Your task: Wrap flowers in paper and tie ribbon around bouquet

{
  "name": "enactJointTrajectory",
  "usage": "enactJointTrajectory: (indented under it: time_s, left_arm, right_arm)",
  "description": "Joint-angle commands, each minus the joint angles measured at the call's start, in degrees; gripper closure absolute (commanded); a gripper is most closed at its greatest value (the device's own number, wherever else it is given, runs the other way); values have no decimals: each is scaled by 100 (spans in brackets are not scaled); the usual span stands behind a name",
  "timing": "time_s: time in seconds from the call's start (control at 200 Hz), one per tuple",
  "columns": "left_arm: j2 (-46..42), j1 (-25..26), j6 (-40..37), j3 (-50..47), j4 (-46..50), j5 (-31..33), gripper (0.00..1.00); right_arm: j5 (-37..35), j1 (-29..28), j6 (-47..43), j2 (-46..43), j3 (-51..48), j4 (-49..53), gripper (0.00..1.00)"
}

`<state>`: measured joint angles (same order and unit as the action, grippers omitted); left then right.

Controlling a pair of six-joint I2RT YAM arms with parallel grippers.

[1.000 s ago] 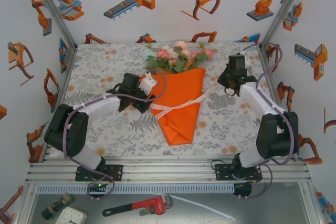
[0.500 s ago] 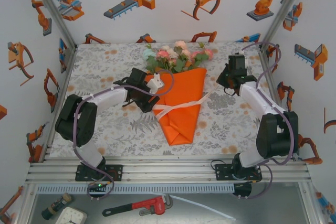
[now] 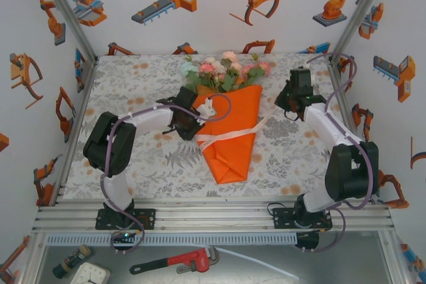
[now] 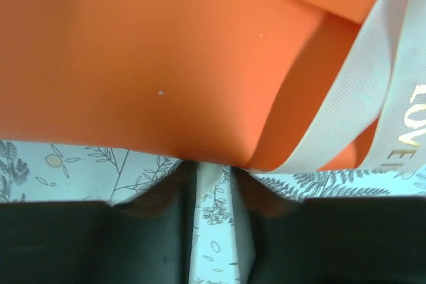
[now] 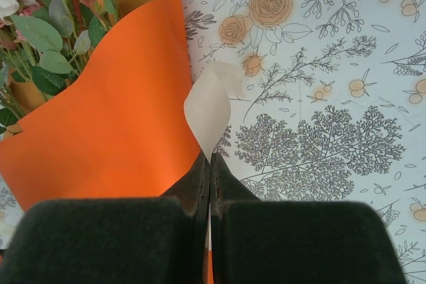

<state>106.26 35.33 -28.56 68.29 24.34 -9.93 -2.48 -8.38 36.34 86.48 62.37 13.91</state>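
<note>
Right gripper (image 5: 208, 159) is pinching the ribbon (image 5: 210, 104) end. Left gripper (image 4: 212, 171) is sitting slightly spread at the orange paper (image 4: 133, 58) edge.

A flower-printed cloth (image 3: 133, 84) covers the bench, between white walls (image 3: 200, 31) dotted with orange robot pictures. Below the near metal rail (image 3: 213, 216) lies a red pipe wrench (image 3: 174, 262).

Robot lab cell — aluminium frame (image 3: 213, 215), robot-print walls (image 3: 213, 28), wrench (image 3: 176, 261) below.
</note>
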Motion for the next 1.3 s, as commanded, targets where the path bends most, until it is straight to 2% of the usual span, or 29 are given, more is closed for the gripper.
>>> enactJointTrajectory:
  time_s: [0.0, 0.095, 0.185, 0.275, 0.395, 0.481, 0.591, 0.736, 0.921, 0.961, 0.991, 1.026, 1.071, 1.111, 1.161, 1.211, 1.297]
  left_arm:
    - [-235, -6, -26, -209, -99, 61, 100]
    - [-600, -13, 397, -433, -341, 294, 100]
    - [-924, -106, 1377, -474, -404, 806, 100]
    - [-1267, -252, 2211, -622, -540, 767, 100]
    - [-1667, -356, 3091, -1008, -894, 878, 100]
    - [-1869, -423, 3712, -1235, -946, 1380, 100]
    - [-2091, -783, 4539, -1464, -912, 1826, 100]
    - [-2417, -1168, 5065, -1854, -1121, 2062, 100]
    - [-2644, -1630, 5625, -2136, -896, 2531, 100]
    - [-2711, -1714, 5602, -2228, -996, 2378, 100]
    - [-2747, -1755, 5390, -2284, -1177, 2019, 100]
    - [-2769, -1745, 4907, -2331, -1532, 1131, 100]
    - [-2767, -1608, 4175, -2340, -1945, -407, 100]
    - [-2752, -1242, 3641, -2253, -2125, -1066, 95]
    - [-2675, -611, 2861, -2081, -2125, -1146, 86]
    - [-2501, -42, 2180, -1914, -2180, -1032, 81]
    - [-2034, 501, 1646, -1545, -2245, -864, 72]
  right_arm:
    - [-291, 39, 66, -164, 95, 172, 100]
    - [-564, 100, 114, -132, 107, 199, 100]
    - [-734, 296, 146, -36, 216, 226, 100]
    - [-944, 517, 162, 66, 258, 178, 100]
    - [-925, 711, 157, 204, 222, 97, 100]
    - [-918, 863, 121, 382, 239, 87, 100]
    - [-778, 1124, 113, 616, 296, 104, 100]
    - [-775, 1327, -13, 844, 421, -1, 100]
    - [-991, 1620, 149, 1202, 817, 143, 100]
    - [-854, 1651, 160, 1257, 909, 147, 100]
    - [-594, 1653, 162, 1279, 959, 128, 100]
    - [-268, 1639, 199, 1296, 970, 39, 100]
    - [56, 1612, 270, 1278, 919, -81, 100]
    - [274, 1559, 273, 1241, 856, -210, 100]
    - [372, 1500, 262, 1167, 766, -312, 100]
    - [444, 1454, 242, 1097, 684, -361, 100]
    - [564, 1445, 251, 997, 561, -448, 100]
